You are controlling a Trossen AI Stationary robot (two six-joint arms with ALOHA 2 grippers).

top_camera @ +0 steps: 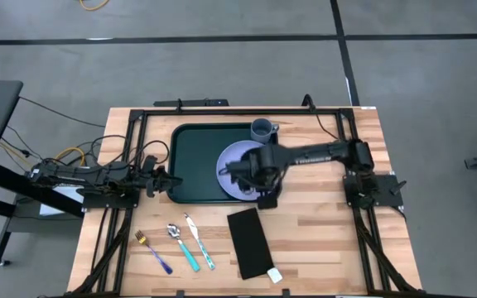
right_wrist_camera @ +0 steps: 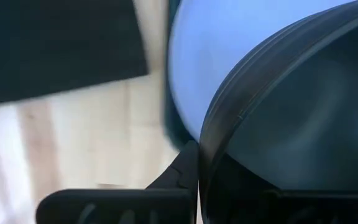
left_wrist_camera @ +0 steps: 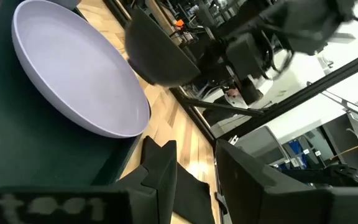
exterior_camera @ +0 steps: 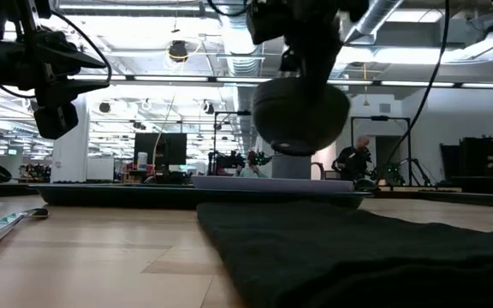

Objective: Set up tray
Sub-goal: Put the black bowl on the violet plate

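My right gripper (top_camera: 240,171) is clamped on the rim of a dark bowl (exterior_camera: 301,114), which hangs in the air above the plate (top_camera: 234,170). The plate lies in the tray (top_camera: 193,161), toward its 3 o'clock end. A cup (top_camera: 261,128) stands at the tray's 1 o'clock corner. A napkin (top_camera: 249,242) lies on the table at 6 o'clock from the plate. My left gripper (top_camera: 166,178) waits at the tray's 9 o'clock rim; its fingers look parted, though I can't be sure.
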